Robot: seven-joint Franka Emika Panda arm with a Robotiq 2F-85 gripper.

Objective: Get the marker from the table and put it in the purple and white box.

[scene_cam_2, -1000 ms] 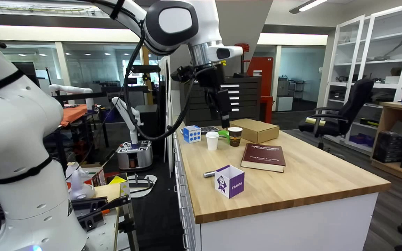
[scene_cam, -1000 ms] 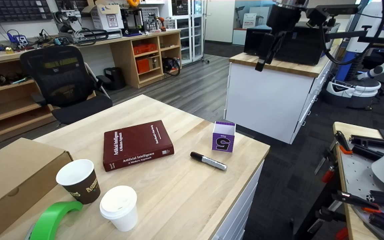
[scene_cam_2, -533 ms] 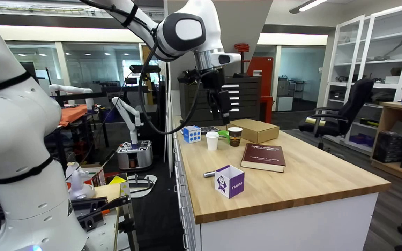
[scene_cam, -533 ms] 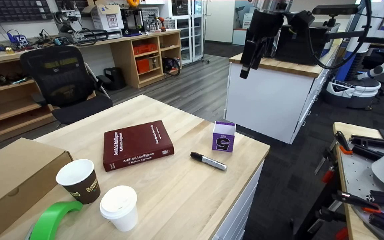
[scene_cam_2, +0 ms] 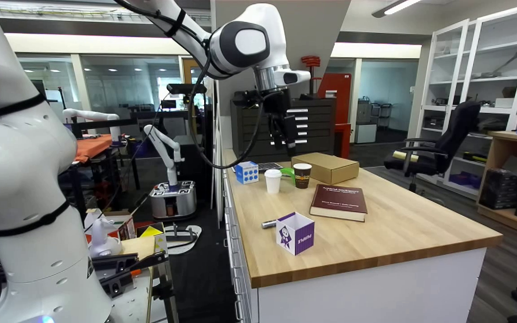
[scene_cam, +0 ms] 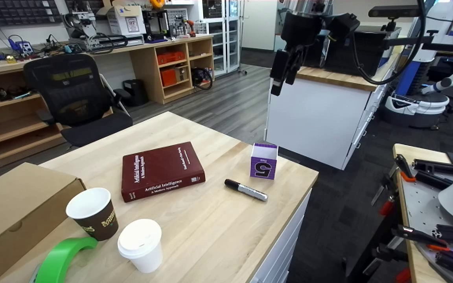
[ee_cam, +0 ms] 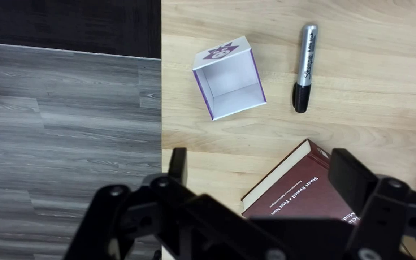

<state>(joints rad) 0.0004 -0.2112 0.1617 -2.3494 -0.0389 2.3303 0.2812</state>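
Observation:
The black marker with a silver-white band [scene_cam: 246, 190] lies flat on the light-wood table [scene_cam: 195, 232]. In an exterior view its black end is hidden behind the box, and only its silver end [scene_cam_2: 269, 224] shows. In the wrist view the whole marker [ee_cam: 306, 61] shows to the right of the box. The small purple and white box [scene_cam: 264, 161] stands open side up near the table's corner; it also shows in the wrist view [ee_cam: 229, 79], with nothing inside, and in an exterior view [scene_cam_2: 295, 233]. My gripper [ee_cam: 260, 162] is open and empty, high above the table [scene_cam_2: 284, 149].
A red book [scene_cam: 161, 171] lies beside the marker and shows below the fingers in the wrist view [ee_cam: 294, 191]. A brown cup [scene_cam: 94, 214], a white lidded cup [scene_cam: 142, 245], a green curved object [scene_cam: 59, 259], a cardboard box [scene_cam: 18, 204] and a blue box [scene_cam_2: 247, 172] stand farther along.
The gripper has moved left and a little lower in an exterior view, and slightly up in the other. The marker, the box and the other objects have not moved.

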